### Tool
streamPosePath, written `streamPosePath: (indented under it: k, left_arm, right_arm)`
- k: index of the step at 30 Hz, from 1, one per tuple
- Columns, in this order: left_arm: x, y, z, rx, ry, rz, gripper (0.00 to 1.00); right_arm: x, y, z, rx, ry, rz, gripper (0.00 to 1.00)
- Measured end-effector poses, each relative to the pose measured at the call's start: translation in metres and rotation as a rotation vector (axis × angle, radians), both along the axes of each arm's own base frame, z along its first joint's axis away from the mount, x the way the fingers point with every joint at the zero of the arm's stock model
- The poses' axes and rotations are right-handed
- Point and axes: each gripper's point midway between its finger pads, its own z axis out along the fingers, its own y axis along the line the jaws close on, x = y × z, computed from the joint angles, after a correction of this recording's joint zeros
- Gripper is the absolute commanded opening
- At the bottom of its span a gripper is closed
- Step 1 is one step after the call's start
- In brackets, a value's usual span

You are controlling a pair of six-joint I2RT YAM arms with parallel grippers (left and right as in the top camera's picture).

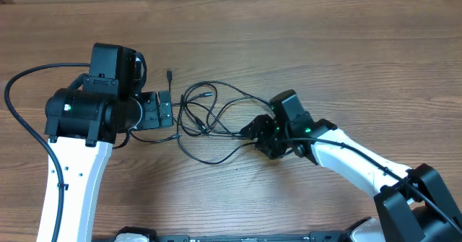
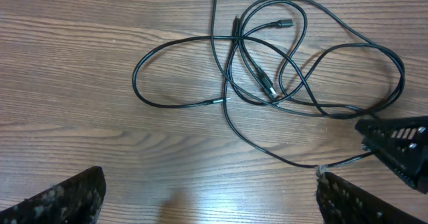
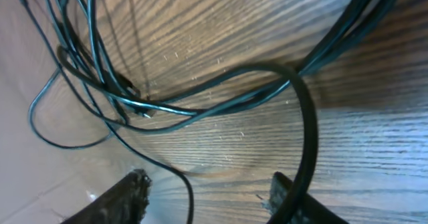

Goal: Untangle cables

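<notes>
The cables (image 1: pixel 196 118) are thin black cords lying looped and crossed on the wooden table between my two arms. One cord end (image 1: pixel 169 76) points away toward the far side. In the left wrist view the cables (image 2: pixel 261 77) lie ahead of my left gripper (image 2: pixel 210 184), which is open and empty just short of them; it also shows in the overhead view (image 1: pixel 167 113). My right gripper (image 1: pixel 254 132) is at the right edge of the tangle. In the right wrist view it (image 3: pixel 207 184) is open, with one thin cord (image 3: pixel 187 187) running between its fingers and the crossed cables (image 3: pixel 154 107) beyond.
The wooden table (image 1: pixel 325 47) stretches around the tangle. The left arm's thick black wire (image 1: pixel 18 112) arcs at the far left. The right arm's body (image 1: pixel 361 162) lies across the lower right. My right gripper's fingers (image 2: pixel 394 140) show at the right of the left wrist view.
</notes>
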Motion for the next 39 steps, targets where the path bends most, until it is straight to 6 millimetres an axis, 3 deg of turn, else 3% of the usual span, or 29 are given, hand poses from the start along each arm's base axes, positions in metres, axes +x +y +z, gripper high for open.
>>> streamPosePath:
  k: [7, 11, 15, 20, 28, 30, 31, 33, 34, 35, 36, 38, 39]
  left_arm:
    - [0.000, 0.000, 0.000, 0.000, 0.000, 0.000, 1.00]
    - [0.000, 0.000, 0.000, 0.000, 0.000, 0.000, 1.00]
    - [0.000, 0.000, 0.000, 0.000, 0.000, 0.000, 1.00]
    - [0.000, 0.000, 0.000, 0.000, 0.000, 0.000, 1.00]
    - [0.000, 0.000, 0.000, 0.000, 0.000, 0.000, 1.00]
    - [0.000, 0.000, 0.000, 0.000, 0.000, 0.000, 1.00]
    - [0.000, 0.000, 0.000, 0.000, 0.000, 0.000, 1.00]
    - [0.000, 0.000, 0.000, 0.000, 0.000, 0.000, 1.00]
    - [0.000, 0.000, 0.000, 0.000, 0.000, 0.000, 1.00]
    - [0.000, 0.000, 0.000, 0.000, 0.000, 0.000, 1.00]
    - [0.000, 0.000, 0.000, 0.000, 0.000, 0.000, 0.99]
    - [0.000, 0.000, 0.000, -0.001, 0.001, -0.001, 1.00]
    - [0.001, 0.000, 0.000, -0.001, -0.003, 0.000, 1.00]
  right_arm:
    - [0.001, -0.001, -0.004, -0.049, -0.026, -0.012, 0.31]
    - [0.003, -0.003, -0.005, -0.062, -0.034, -0.020, 0.28]
    - [0.001, -0.004, -0.009, -0.076, -0.024, -0.021, 0.04]
    - [-0.016, -0.009, -0.031, -0.136, 0.058, 0.007, 0.04]
    - [-0.020, -0.011, -0.024, -0.142, 0.034, 0.045, 0.04]
    - [-0.021, -0.015, -0.014, -0.150, 0.008, 0.048, 0.04]
    - [-0.018, -0.019, 0.009, -0.154, -0.055, 0.052, 0.04]
    - [-0.011, -0.021, 0.035, -0.155, -0.127, 0.052, 0.04]
    - [-0.005, -0.022, 0.062, -0.148, -0.206, 0.050, 0.04]
    - [-0.006, -0.036, 0.057, -0.235, -0.225, 0.071, 0.04]
    - [0.010, -0.027, 0.138, -0.119, -0.416, 0.035, 0.04]
    - [0.001, -0.042, 0.153, -0.203, -0.397, 0.052, 0.04]
    - [0.006, -0.042, 0.178, -0.196, -0.453, 0.043, 0.04]
